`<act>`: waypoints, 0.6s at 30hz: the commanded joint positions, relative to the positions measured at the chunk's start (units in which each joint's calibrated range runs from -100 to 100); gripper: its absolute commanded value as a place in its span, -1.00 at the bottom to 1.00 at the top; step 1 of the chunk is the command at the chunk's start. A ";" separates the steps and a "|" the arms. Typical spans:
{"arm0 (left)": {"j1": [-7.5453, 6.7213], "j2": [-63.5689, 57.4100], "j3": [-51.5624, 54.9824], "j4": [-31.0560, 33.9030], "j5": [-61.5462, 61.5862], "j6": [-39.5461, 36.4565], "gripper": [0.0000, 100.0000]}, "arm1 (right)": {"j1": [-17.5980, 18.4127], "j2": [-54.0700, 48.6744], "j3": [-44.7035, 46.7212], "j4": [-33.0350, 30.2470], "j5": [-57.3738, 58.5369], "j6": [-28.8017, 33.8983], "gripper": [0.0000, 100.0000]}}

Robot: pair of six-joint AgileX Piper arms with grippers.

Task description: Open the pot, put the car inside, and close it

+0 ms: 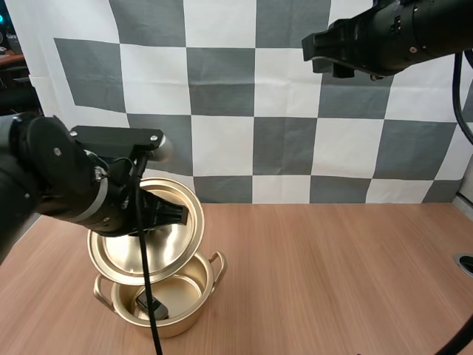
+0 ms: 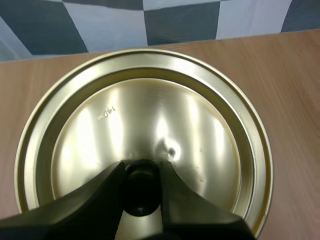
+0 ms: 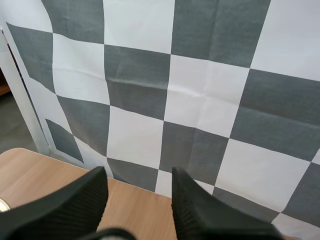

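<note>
A gold pot [image 1: 194,293] with two side handles stands at the table's front left. A small dark car [image 1: 143,302] lies on its bottom. Just above the pot, the gold lid [image 1: 159,248] hangs tilted, its top facing the camera. My left gripper [image 1: 171,214] is shut on the lid's black knob [image 2: 141,192]; in the left wrist view the fingers [image 2: 195,210] pinch that knob against the lid [image 2: 150,120]. My right gripper [image 1: 314,50] is raised high at the back right. It is open [image 3: 137,200], with nothing between its fingers [image 3: 200,210].
The wooden table [image 1: 332,274] stretches to the right of the pot. A round fitting [image 1: 465,263] sits at the table's right edge. My left arm's bulk [image 1: 44,177] looms over the table's left side.
</note>
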State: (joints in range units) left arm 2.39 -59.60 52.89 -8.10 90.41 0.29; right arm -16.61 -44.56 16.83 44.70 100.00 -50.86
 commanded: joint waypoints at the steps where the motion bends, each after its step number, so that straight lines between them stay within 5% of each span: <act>1: -0.01 7.40 0.00 -2.49 -1.53 0.61 -1.00 | 0.01 -0.37 0.05 -0.41 0.00 -0.20 0.34; 18: -0.01 15.27 0.00 -2.59 -0.57 0.61 -1.00 | 0.01 -1.02 0.05 -0.89 0.00 -0.20 0.34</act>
State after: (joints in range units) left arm 2.39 -44.37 52.89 -10.62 89.36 0.87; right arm -16.61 -45.59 16.83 43.87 100.00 -51.00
